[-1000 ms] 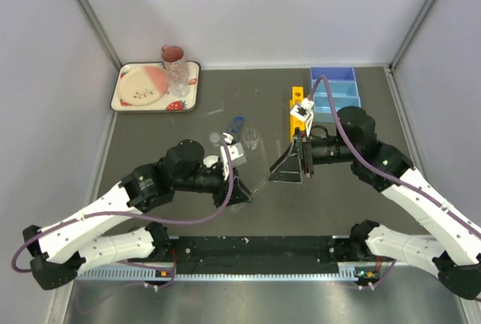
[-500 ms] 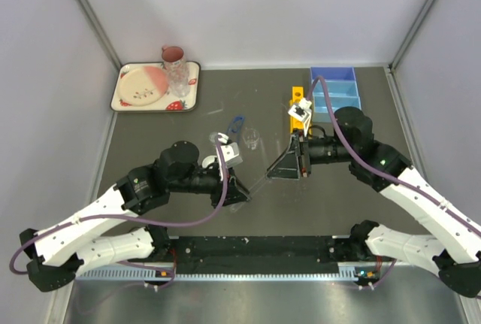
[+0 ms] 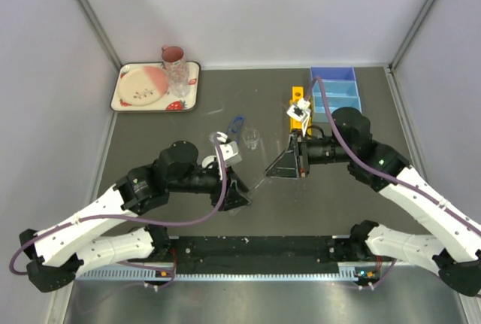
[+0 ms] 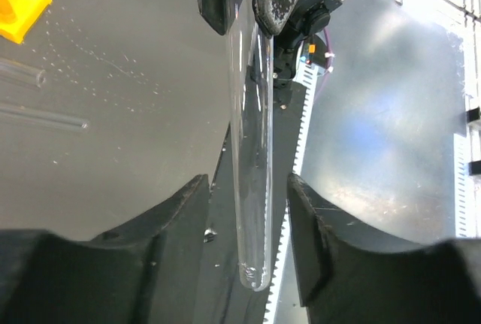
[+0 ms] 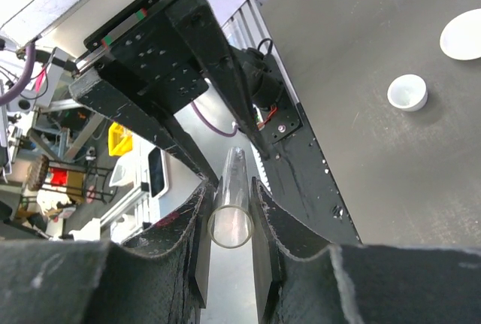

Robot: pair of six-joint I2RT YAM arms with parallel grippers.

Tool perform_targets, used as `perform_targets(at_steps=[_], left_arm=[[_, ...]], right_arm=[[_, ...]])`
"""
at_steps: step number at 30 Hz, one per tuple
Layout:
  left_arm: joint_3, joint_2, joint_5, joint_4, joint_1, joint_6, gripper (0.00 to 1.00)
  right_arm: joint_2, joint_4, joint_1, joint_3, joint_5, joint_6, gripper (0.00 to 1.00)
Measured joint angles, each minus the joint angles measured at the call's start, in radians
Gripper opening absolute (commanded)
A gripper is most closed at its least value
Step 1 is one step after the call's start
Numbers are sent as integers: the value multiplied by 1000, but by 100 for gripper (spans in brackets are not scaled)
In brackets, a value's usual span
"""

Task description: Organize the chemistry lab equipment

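Note:
A thin clear glass tube [image 3: 259, 181] hangs in the air between my two grippers. My right gripper [image 5: 231, 186] is shut on its open end [image 5: 231, 222]. My left gripper [image 4: 246, 183] is open, and the tube's round closed end [image 4: 252, 264] lies between its jaws with a gap on each side. In the top view the left gripper [image 3: 242, 195] and right gripper [image 3: 272, 171] face each other at the table's middle. Two more glass rods [image 4: 45, 117] lie on the table. The yellow rack [image 3: 297, 106] and blue divided tray [image 3: 335, 87] stand at the back right.
A small clear beaker [image 3: 251, 139], blue-handled scissors [image 3: 237, 122] and a small white dish [image 3: 215, 137] sit behind the left arm. Two white dishes [image 5: 407, 92] show in the right wrist view. A cream tray [image 3: 192, 83] with plate, pink mug and tumbler is at the back left.
The right gripper has shifted a little to the left with the tube. The left gripper's jaws look spread wider around the tube's end.

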Motion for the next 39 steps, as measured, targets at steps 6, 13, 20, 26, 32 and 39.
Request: perform_targets(at_steps=[6, 13, 20, 26, 32, 39], left_arm=[[0, 0, -13, 9, 0, 2, 99], [16, 0, -66, -16, 0, 5, 99], [83, -1, -249, -69, 0, 4, 99], [82, -26, -405, -100, 0, -5, 99], [77, -44, -468, -108, 0, -4, 99], [47, -30, -476, -109, 0, -3, 99]], right_arm=[[8, -1, 10, 0, 15, 1, 15], [60, -49, 10, 29, 126, -43, 13], [154, -158, 5, 168, 348, -151, 13], [232, -237, -71, 288, 612, -239, 13], [322, -296, -157, 338, 874, -317, 12], [380, -320, -268, 351, 980, -360, 11]])
